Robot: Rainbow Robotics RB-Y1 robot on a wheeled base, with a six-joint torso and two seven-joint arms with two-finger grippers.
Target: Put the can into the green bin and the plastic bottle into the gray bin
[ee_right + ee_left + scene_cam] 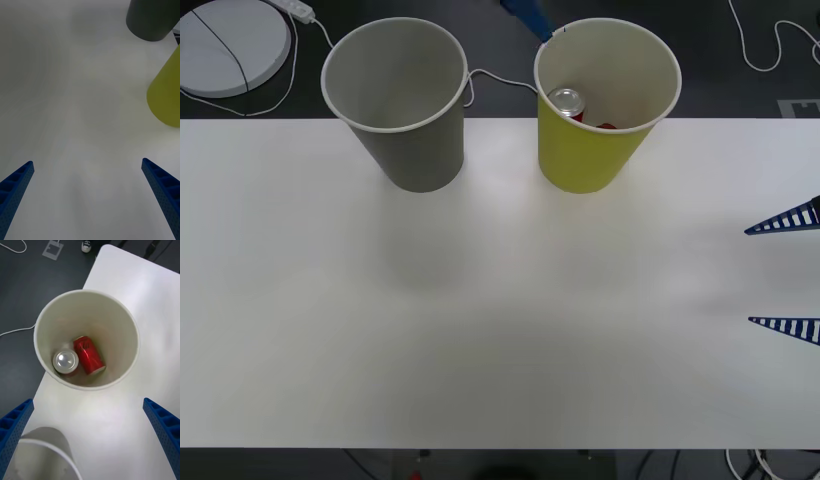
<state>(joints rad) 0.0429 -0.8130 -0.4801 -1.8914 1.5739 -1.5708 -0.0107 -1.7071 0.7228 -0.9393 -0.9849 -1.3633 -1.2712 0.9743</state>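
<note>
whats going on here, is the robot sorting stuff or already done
It looks done sorting recyclables, with none left on the table by two cup-shaped bins. Two red cans lie in the green bin, one upright and one on its side. The left gripper hangs open above that bin, holding nothing. The right gripper is open over the table at the robot's right. The gray bin's visible inside looks empty.

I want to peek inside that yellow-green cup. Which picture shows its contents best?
The left wrist view: it looks straight down into the green bin, showing one upright can and one lying can. The front view shows just one can top and a bit of the other can; the right wrist view shows just the bin's outside.
</note>
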